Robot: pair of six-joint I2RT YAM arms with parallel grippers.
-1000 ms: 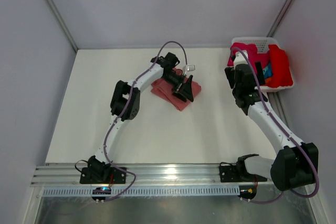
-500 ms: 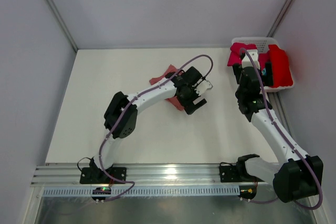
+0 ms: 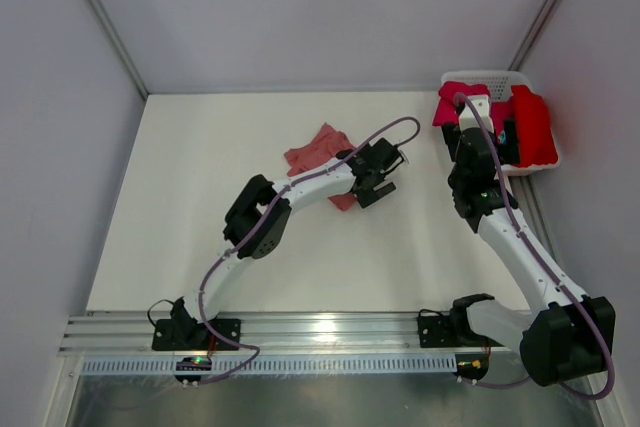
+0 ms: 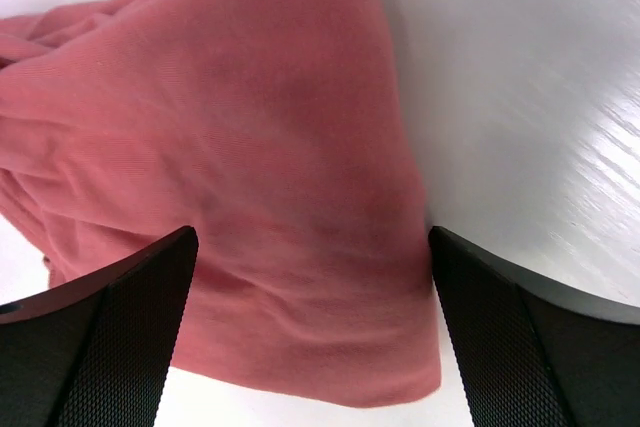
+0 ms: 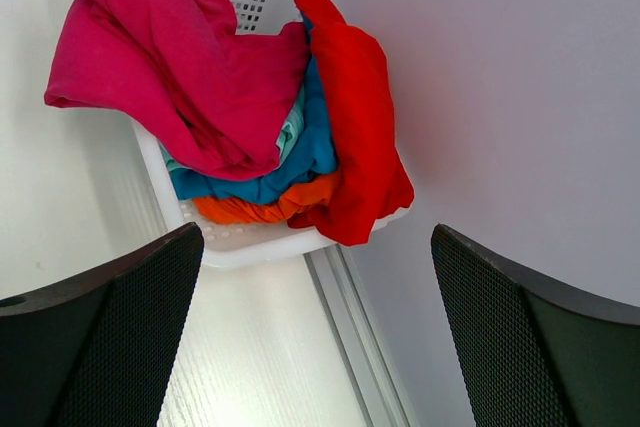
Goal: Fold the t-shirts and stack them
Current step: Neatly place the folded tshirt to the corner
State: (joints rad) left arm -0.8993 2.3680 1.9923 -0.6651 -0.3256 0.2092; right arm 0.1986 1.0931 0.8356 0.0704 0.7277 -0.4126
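Observation:
A salmon t-shirt [image 3: 318, 152] lies crumpled on the table's middle, and it fills the left wrist view as salmon cloth [image 4: 230, 147]. My left gripper [image 3: 372, 190] hovers open over the shirt's near right edge; its fingers [image 4: 120, 327] straddle the hem without touching it. More t-shirts fill the white basket [image 5: 250, 247]: magenta [image 5: 170, 67], red [image 5: 355, 117], blue [image 5: 290, 162], orange [image 5: 270, 207]. My right gripper [image 3: 485, 134] hangs open just before the basket's near side, with nothing between its fingers [image 5: 530, 347].
The basket [image 3: 500, 77] stands in the far right corner against the right wall. A metal rail [image 5: 350, 327] runs along the table's right edge below the wall. The aluminium rail [image 3: 320, 332] holding the arm bases crosses the near edge.
My left arm came down and turned, staying near the salmon t-shirt's right edge; the shirt now lies a little farther back and left. The right gripper edged toward the basket.

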